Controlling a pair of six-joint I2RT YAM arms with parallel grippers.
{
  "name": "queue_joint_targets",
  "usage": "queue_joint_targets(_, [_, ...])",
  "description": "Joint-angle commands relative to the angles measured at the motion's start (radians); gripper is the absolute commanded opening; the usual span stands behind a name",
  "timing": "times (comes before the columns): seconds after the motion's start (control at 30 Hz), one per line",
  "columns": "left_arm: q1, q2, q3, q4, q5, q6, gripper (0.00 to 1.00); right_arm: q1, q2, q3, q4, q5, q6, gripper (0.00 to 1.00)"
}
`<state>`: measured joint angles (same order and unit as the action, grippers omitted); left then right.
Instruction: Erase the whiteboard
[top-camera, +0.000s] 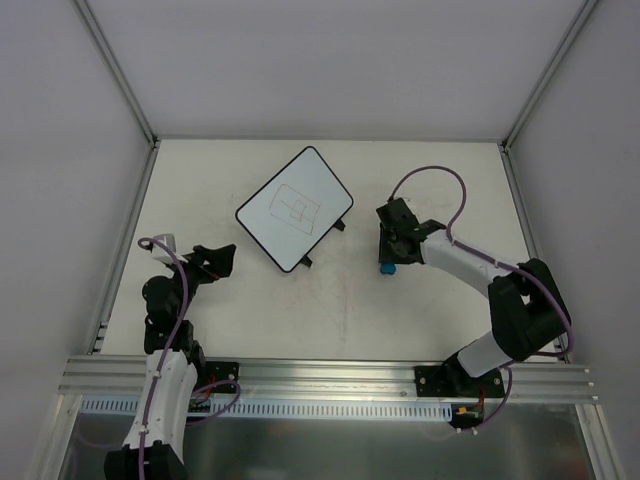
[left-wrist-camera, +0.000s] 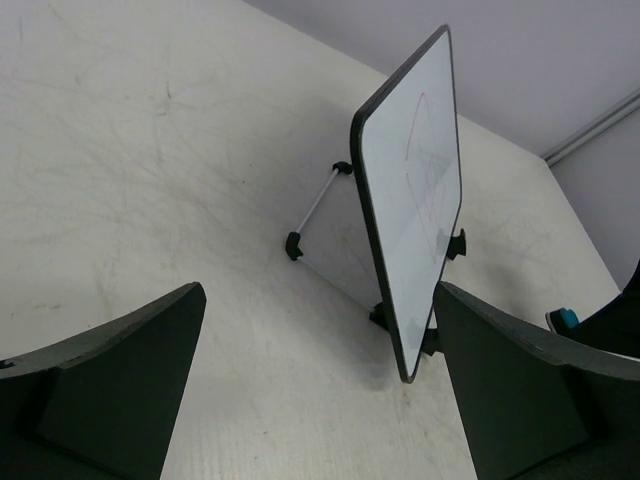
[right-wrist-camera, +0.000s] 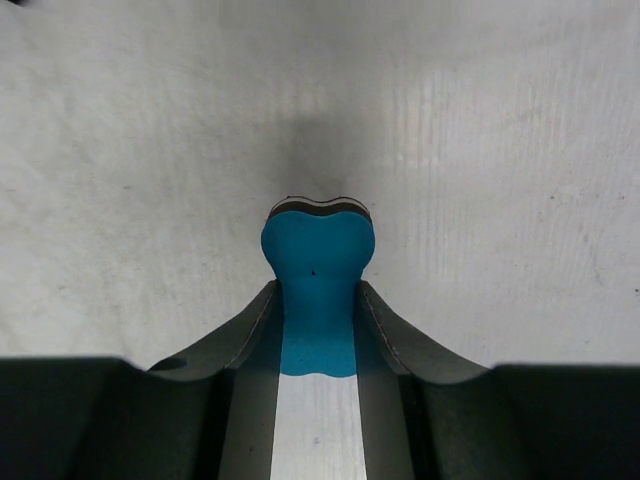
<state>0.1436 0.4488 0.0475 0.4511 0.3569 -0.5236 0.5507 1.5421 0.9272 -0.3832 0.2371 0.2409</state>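
Note:
The whiteboard (top-camera: 294, 208) lies tilted on the table at centre back, white with a thin black rim, black tabs on its right edge and a faint line drawing. It also shows in the left wrist view (left-wrist-camera: 415, 200), ahead and to the right. My left gripper (top-camera: 212, 262) is open and empty, left of the board's near corner. My right gripper (top-camera: 388, 258) is shut on a small blue eraser (right-wrist-camera: 318, 275), which is held just above the table right of the board. The eraser also shows in the top view (top-camera: 386, 268).
A thin rod with black ends (left-wrist-camera: 316, 211) is part of the board's stand. Grey walls and metal frame posts (top-camera: 118, 70) enclose the table. An aluminium rail (top-camera: 330, 378) runs along the near edge.

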Motion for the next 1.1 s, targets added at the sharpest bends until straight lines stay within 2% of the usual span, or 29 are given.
queue_joint_targets(0.0, [-0.004,-0.076,-0.08,0.066,0.019,-0.016,0.99,0.02,-0.074,0.1,-0.009,-0.007,-0.06,0.03])
queue_joint_targets(0.13, [-0.006,-0.058,-0.086,0.127,0.069,-0.047,0.99,0.028,-0.065,0.194,-0.022,-0.035,-0.103,0.0])
queue_joint_targets(0.2, [-0.006,0.04,-0.074,0.176,0.1,-0.062,0.99,0.035,-0.057,0.223,-0.022,-0.036,-0.112,0.0])
queue_joint_targets(0.37, [-0.006,0.27,-0.06,0.415,0.204,-0.124,0.99,0.069,0.012,0.366,-0.019,-0.068,-0.169,0.0])
queue_joint_targets(0.5, [-0.006,0.337,-0.058,0.514,0.24,-0.138,0.99,0.101,0.059,0.461,0.006,-0.041,-0.196,0.0])
queue_joint_targets(0.67, [-0.006,0.321,-0.022,0.503,0.255,-0.125,0.99,0.135,0.076,0.476,0.171,-0.051,-0.258,0.0])
queue_joint_targets(0.73, [-0.006,0.346,-0.028,0.563,0.249,-0.139,0.99,0.133,0.11,0.518,0.187,-0.068,-0.253,0.0])
queue_joint_targets(0.87, [-0.006,0.482,-0.011,0.667,0.267,-0.161,0.99,0.132,0.171,0.565,0.324,-0.177,-0.244,0.0])
queue_joint_targets(1.07, [-0.006,0.606,0.041,0.713,0.231,-0.148,0.99,0.133,0.266,0.654,0.452,-0.11,-0.189,0.0])
